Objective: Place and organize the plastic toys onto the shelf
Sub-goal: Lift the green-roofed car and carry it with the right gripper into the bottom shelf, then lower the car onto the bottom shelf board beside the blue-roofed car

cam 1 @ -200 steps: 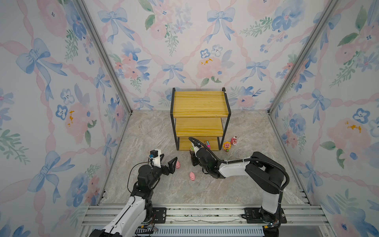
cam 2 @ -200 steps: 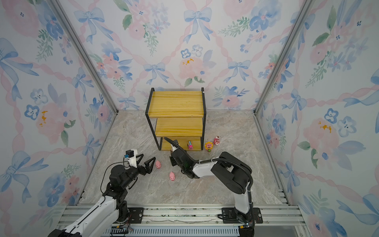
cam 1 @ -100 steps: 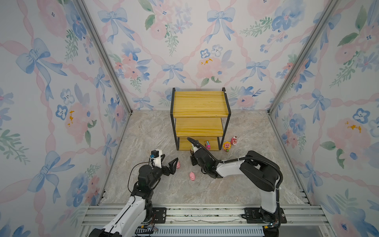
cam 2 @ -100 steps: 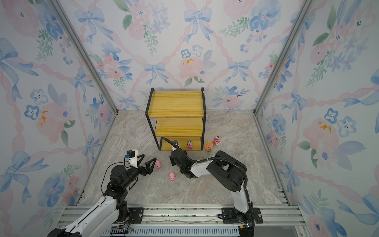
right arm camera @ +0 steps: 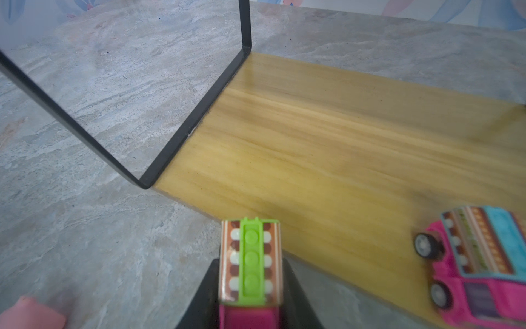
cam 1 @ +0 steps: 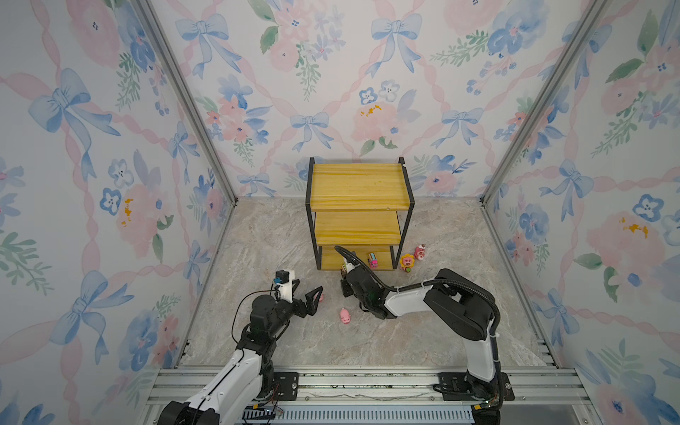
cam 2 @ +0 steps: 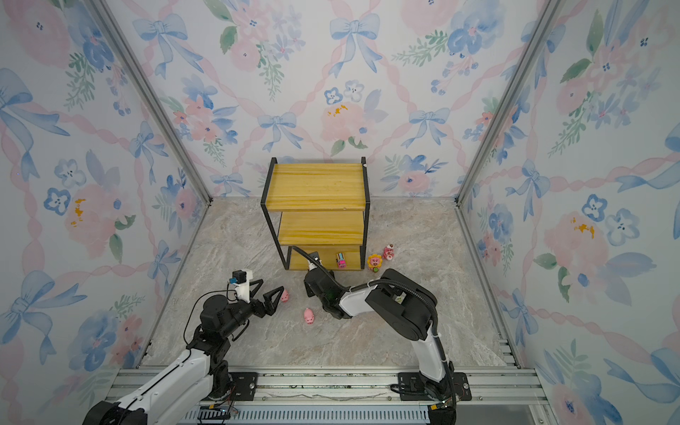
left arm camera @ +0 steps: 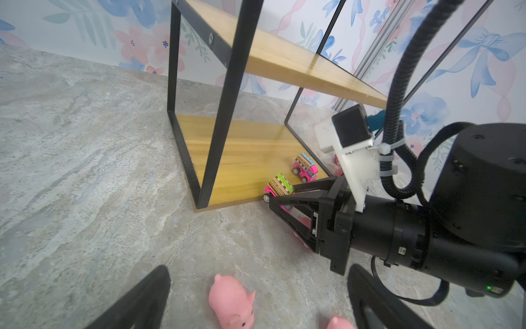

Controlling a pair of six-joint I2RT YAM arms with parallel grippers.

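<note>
Green-roofed toy truck (right arm camera: 250,265), glossy plastic with a studded strip on top, is pinched tight in the right jaws at the front lip of the shelf's (cam 1: 358,187) bottom board. That board is smooth yellow wood in a thin black metal frame. A blue-roofed truck (right arm camera: 478,256) stands on the same board. Just right of the shelf on the marbled tabletop (cam 1: 441,349) are a sunflower-faced figure (cam 1: 406,261) and a pink bear (cam 1: 419,252). In front of the shelf lies a rounded pink pig (cam 1: 345,316). A second pig (cam 1: 320,297) sits by the wide-open left jaws.

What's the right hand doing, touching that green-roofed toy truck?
Touching. The right wrist view shows the right hand clamped against both sides of the green-roofed truck.
</note>
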